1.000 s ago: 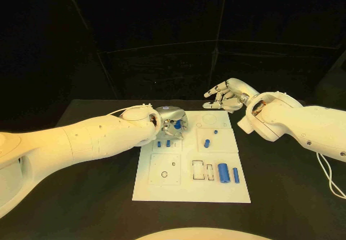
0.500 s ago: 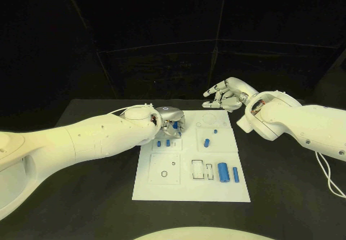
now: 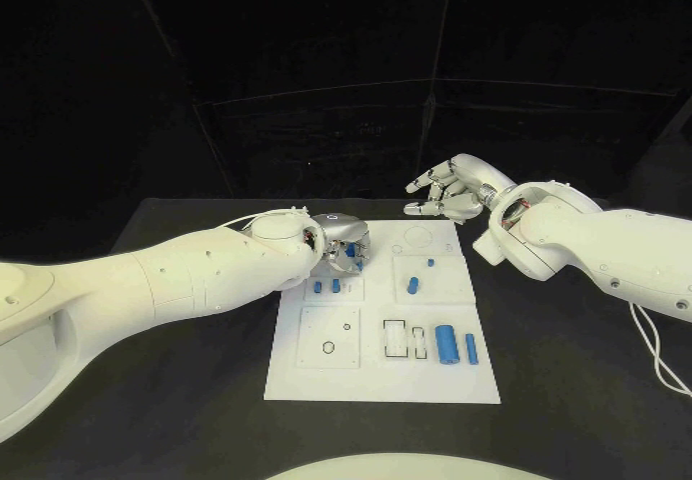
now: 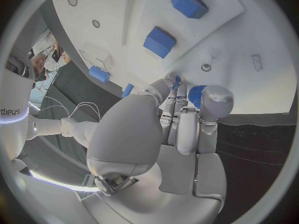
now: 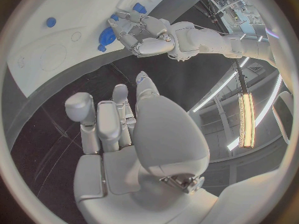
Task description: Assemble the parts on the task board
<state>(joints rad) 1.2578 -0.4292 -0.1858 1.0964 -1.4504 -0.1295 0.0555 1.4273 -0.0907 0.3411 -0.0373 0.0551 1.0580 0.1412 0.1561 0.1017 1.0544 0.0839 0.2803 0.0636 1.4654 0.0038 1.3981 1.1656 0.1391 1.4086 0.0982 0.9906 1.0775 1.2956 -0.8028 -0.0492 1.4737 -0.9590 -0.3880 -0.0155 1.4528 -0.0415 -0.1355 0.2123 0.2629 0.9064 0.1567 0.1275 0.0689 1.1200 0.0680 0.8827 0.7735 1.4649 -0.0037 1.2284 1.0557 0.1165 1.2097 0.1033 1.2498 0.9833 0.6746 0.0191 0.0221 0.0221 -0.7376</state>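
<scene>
- Over the far left corner of the task board (image 3: 382,385) the left hand (image 3: 343,248) has hardly moved in the last second; it stays low with its fingers curled around a round blue part (image 4: 197,93), which the left wrist view shows pinched at the fingertips.
- Beyond the far edge of the board the right hand (image 3: 450,189) is also almost where it was, raised above the table (image 3: 188,420), fingers loosely apart and holding nothing.
- On the board nothing has shifted: the blue cylinder (image 3: 447,345) and the thin blue rod (image 3: 470,348) lie near the right edge, and two small blue blocks (image 3: 327,286) stand just beside the left hand.
- I judge the left hand is slowly seating its part, so this step is not finished.
</scene>
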